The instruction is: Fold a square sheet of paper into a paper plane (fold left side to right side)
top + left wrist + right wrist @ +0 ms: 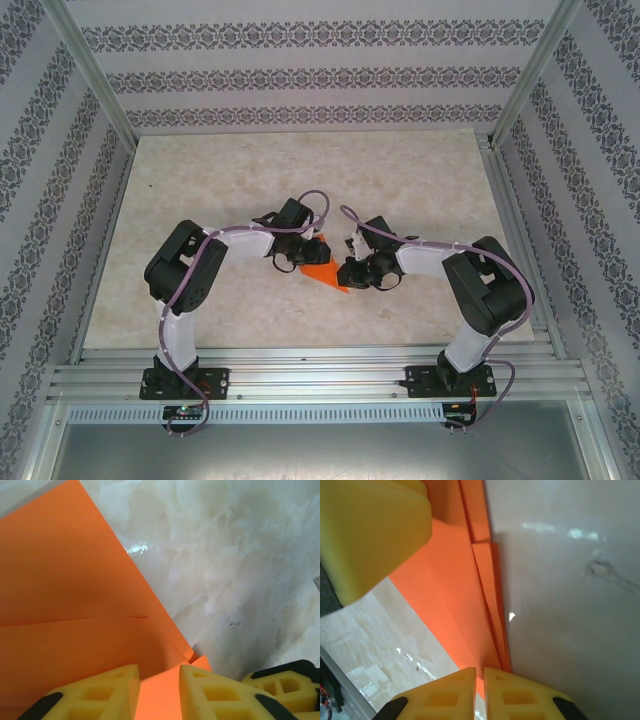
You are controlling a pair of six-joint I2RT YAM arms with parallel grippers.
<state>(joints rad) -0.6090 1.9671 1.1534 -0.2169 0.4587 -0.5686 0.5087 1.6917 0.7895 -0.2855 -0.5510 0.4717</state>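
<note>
Paper plane (pixel 322 272): our right gripper (pixel 480 672) is over its 3 o'clock edge; left gripper (pixel 159 672), open, should pin it while we crease.

We see the orange paper (pixel 323 272) folded on the table (pixel 250 170), between the left gripper (pixel 297 256) and the right gripper (pixel 349 271).

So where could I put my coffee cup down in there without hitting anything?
Roomiest is the bare far half of the table, up to the back wall. A smaller free patch lies between the front rail and the orange paper. It is crowded in the middle, where the left gripper and right gripper meet on that paper.
</note>
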